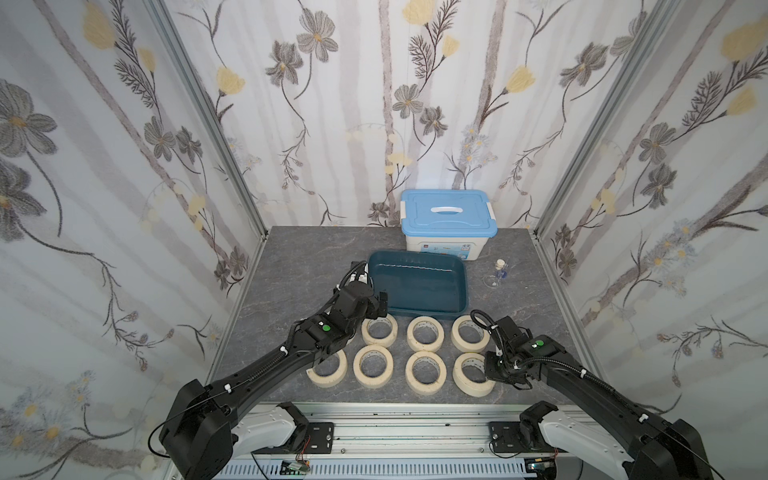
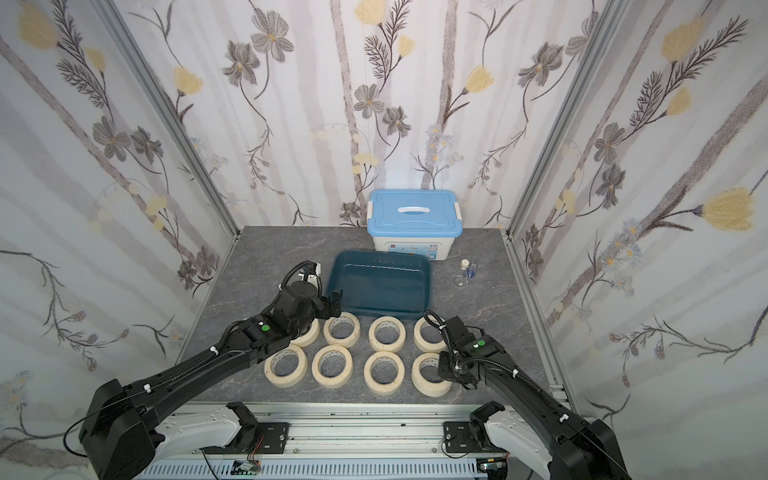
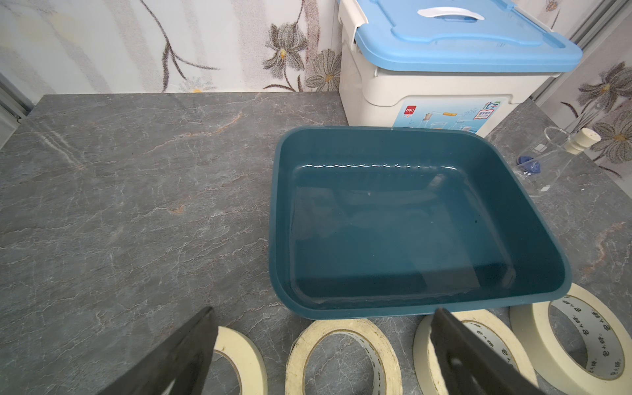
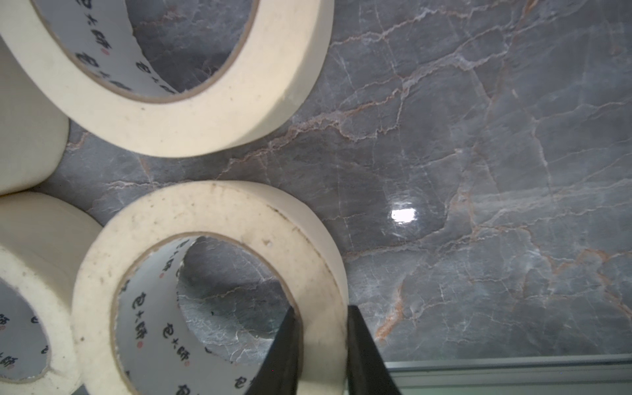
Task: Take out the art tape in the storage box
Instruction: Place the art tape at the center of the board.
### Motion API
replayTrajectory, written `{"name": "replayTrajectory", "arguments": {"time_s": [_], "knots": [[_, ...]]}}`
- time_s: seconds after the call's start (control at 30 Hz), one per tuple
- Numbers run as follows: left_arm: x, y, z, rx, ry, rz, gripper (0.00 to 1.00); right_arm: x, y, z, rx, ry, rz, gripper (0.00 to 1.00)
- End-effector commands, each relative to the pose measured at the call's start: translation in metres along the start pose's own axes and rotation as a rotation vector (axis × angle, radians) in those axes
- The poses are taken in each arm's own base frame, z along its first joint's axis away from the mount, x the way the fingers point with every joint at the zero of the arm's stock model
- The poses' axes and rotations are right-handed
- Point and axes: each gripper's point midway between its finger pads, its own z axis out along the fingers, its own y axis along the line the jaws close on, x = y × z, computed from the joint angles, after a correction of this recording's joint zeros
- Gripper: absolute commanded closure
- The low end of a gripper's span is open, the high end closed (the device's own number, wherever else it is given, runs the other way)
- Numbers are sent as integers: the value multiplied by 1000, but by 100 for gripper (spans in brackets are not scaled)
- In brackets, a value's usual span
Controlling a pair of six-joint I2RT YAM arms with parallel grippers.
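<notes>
The storage box (image 1: 415, 312) (image 2: 382, 309) (image 3: 410, 305) is a shallow teal tray with nothing inside it. Several cream art tape rolls lie flat in two rows on the table in front of it. My right gripper (image 1: 487, 372) (image 2: 443, 370) (image 4: 321, 314) is shut on the wall of the near-right roll (image 1: 471, 390) (image 2: 430, 390) (image 4: 212, 212), one finger inside the ring and one outside. My left gripper (image 1: 374, 309) (image 2: 328, 309) (image 3: 325, 311) stands open above the back row by the tray's front-left corner, holding nothing. A back-row roll (image 3: 301, 349) lies below it.
A white bin with a light-blue handled lid (image 1: 449, 216) (image 3: 444, 44) stands behind the tray. A small glass flask with a stopper (image 1: 496, 274) (image 3: 554, 160) sits right of the tray. The metal rail (image 1: 395, 424) runs along the table's front edge, and patterned walls close in three sides.
</notes>
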Motion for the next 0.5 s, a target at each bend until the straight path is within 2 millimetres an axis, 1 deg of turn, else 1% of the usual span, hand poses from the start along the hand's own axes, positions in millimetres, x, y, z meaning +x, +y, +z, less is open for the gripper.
{"name": "replayTrajectory", "arguments": {"time_s": [0.0,0.17,0.47], "knots": [[-7,-1,-1,1,-23,-13,0,-7,-4,1,30,-36,12,77],[-7,0,-1,0,-21,-13,0,-9,-5,2,36,-38,7,75],[-7,1,0,-9,-21,-5,0,-9,-2,3,28,-30,-9,69]]}}
